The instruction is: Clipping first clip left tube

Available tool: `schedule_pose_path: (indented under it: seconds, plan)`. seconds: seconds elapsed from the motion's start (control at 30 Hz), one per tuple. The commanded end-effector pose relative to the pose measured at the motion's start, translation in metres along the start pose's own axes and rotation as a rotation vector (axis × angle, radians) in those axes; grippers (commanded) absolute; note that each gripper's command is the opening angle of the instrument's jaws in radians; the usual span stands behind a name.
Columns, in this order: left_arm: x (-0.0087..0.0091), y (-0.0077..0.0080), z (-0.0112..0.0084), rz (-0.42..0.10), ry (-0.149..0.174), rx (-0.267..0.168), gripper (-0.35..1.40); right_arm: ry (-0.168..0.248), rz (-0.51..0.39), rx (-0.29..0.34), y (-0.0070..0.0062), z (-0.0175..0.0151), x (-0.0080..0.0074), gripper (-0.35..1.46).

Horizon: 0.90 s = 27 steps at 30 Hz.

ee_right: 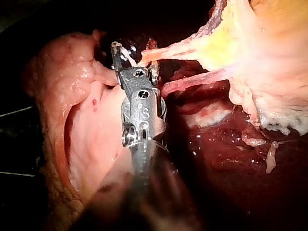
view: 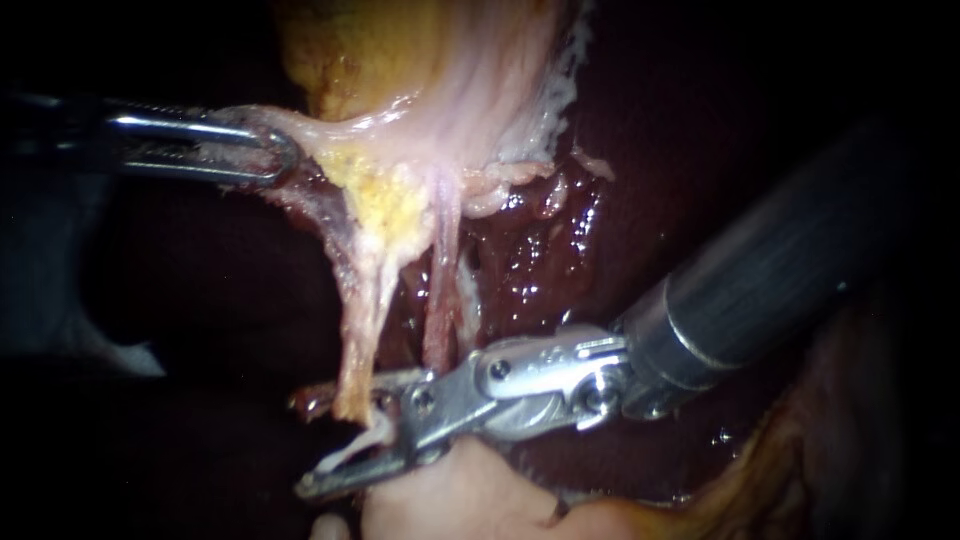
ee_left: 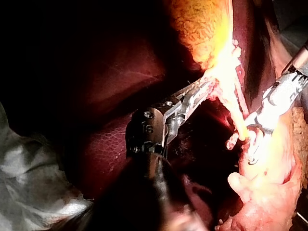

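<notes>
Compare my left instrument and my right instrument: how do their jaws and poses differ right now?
The left instrument has its jaws shut on a fold of the gallbladder, which stretches toward it. The right instrument has its jaws open, straddling the left tube. The left instrument lies nearly level, high in the endoscope view, while the right instrument slants down from the upper right and sits low. Both are slim shafts with metal jaws.
</notes>
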Motion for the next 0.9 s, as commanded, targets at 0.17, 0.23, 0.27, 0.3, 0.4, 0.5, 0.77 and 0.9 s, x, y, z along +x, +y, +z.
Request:
schedule_pose_path:
  seconds: [0.17,0.23,0.27,0.3,0.4,0.5,0.77,0.9]
  plan:
    - [0.0,0.0,0.0,0.0,0.0,0.0,-0.35,0.007,0.082,-0.012,0.0003,-0.0012,0.0008,0.01]
    - [0.0,0.0,0.0,0.0,0.0,0.0,-0.35,0.008,0.096,-0.015,0.0004,-0.0016,0.001,-0.08]
    - [0.0,0.0,0.0,0.0,0.0,0.0,-0.35,0.009,0.103,-0.014,0.0006,-0.0018,0.0011,-0.13]
    - [0.0,0.0,0.0,0.0,0.0,-0.001,-0.35,0.009,0.103,-0.014,0.0007,-0.0019,0.0011,-0.18]
    - [0.0,0.0,0.0,0.0,0.0,0.0,-0.35,0.013,0.127,-0.013,0.0008,-0.0021,0.001,-0.35]
    - [0.0,0.0,0.0,0.0,0.0,0.0,-0.35,-0.01,0.181,-0.012,0.001,-0.0023,0.0007,-0.35]
    - [0.0,0.0,0.0,0.0,0.0,-0.001,-0.35,-0.04,0.188,-0.01,0.0013,-0.0028,0.0004,-0.35]
    - [0.0,0.0,0.0,0.0,0.0,-0.001,-0.35,-0.04,0.188,-0.01,0.0014,-0.0028,0.0003,-0.35]
